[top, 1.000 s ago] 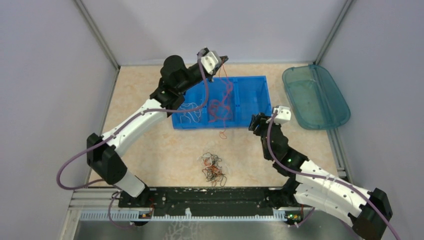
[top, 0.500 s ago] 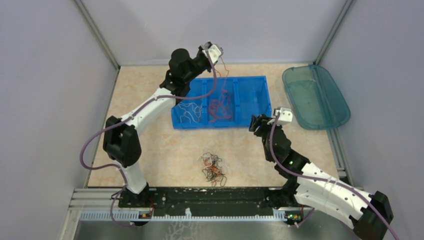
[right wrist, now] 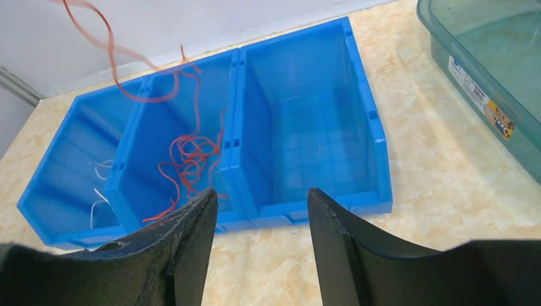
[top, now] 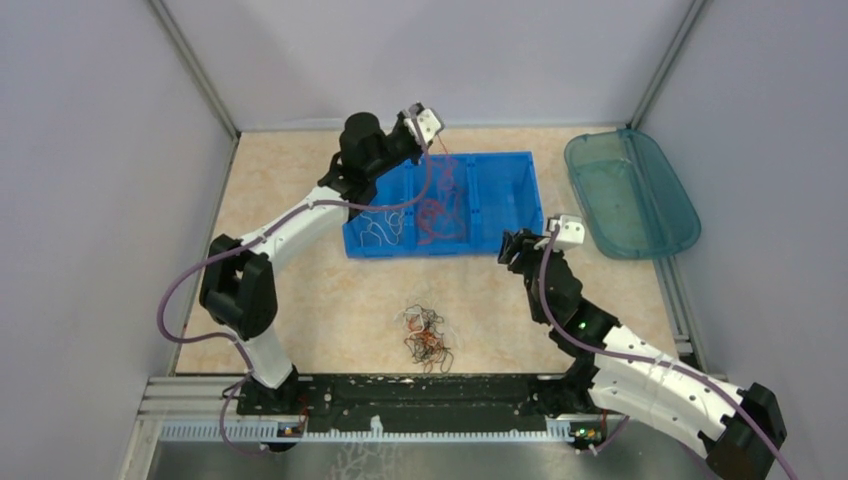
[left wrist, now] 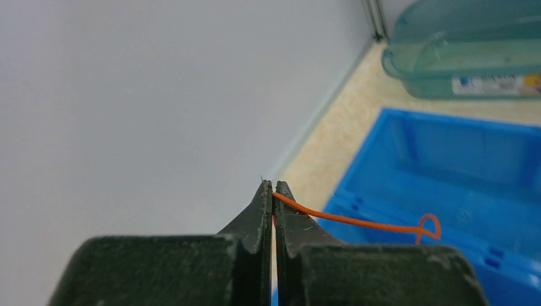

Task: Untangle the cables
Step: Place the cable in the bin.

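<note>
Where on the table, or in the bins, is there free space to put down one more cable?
Free: the right compartment of the blue bin; the table between the tangle and the bin's front; the teal tub. Crowded: the middle compartment, holding red-orange wires, with the left gripper hanging one over it.

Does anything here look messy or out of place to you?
Yes. A tangled clump of wires sits loose on the table, outside the blue bin. Also, a red-orange wire hangs in mid-air, pinched in the left claw.
</note>
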